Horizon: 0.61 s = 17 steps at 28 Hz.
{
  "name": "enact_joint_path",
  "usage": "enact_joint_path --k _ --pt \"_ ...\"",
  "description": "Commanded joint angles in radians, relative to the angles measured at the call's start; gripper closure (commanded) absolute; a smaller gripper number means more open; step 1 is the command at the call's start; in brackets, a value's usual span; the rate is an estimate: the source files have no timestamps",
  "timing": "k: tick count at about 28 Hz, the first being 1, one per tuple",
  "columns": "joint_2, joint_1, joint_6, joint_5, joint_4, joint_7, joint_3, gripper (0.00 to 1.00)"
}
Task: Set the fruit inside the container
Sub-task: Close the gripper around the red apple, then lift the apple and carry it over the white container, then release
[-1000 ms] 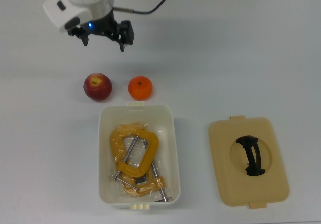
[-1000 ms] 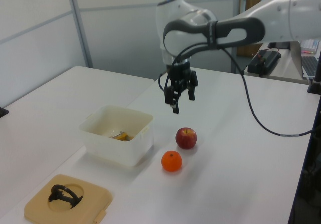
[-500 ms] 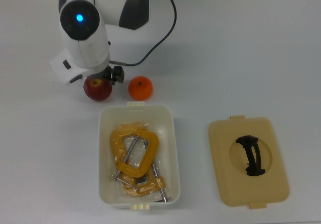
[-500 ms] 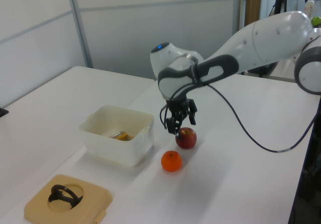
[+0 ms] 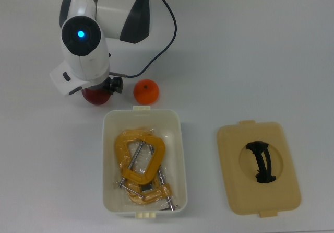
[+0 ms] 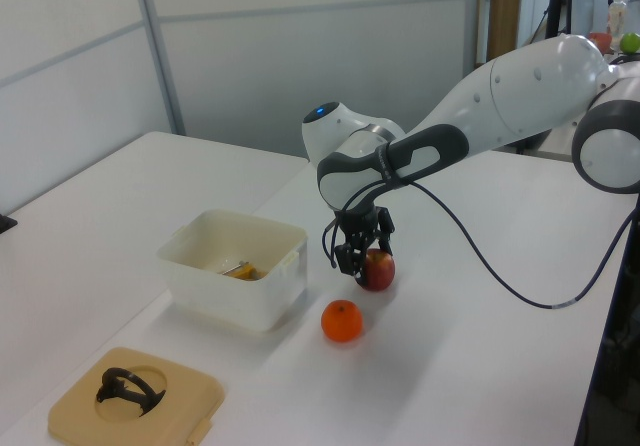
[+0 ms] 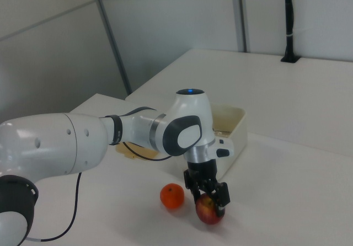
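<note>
The dark red apple (image 5: 95, 98) (image 6: 380, 271) (image 7: 207, 214) rests on the white table, mostly hidden under the arm's wrist in the top view. My gripper (image 6: 368, 264) (image 7: 208, 202) is lowered over it, its black fingers (image 7: 222, 193) against the apple's two sides, shut on it. The orange (image 5: 145, 92) (image 6: 341, 321) (image 7: 172, 196) lies free beside the apple, just off the container's short wall. The white container (image 5: 142, 113) (image 6: 235, 286) (image 7: 237, 130) stands open.
Yellow metal clamps (image 5: 140, 162) lie inside the container. A flat tan lid (image 5: 235, 191) (image 6: 185, 396) with a black handle rests on the table at the top view's right of the container. A black cable (image 5: 167, 29) trails from the arm.
The gripper has dropped from well above the table down onto the apple, and its fingers now straddle and hold it. The apple has shifted slightly. Orange, container and lid have not moved.
</note>
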State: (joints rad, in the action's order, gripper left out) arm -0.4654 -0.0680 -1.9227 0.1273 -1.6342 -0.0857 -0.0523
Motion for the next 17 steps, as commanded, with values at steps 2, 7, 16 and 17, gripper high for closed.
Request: enact_joint_path --k 2,7,16,17 --pt "0.116 -0.001 0.021 0.011 0.008 0.027 -0.003 0.52" --pt "0.139 0.011 0.01 0.017 0.121 0.017 0.006 0.52" --pt "0.099 0.046 -0.35 0.026 0.146 0.017 0.023 0.47" --pt "0.085 0.053 -0.384 0.026 0.148 0.017 0.023 0.42"
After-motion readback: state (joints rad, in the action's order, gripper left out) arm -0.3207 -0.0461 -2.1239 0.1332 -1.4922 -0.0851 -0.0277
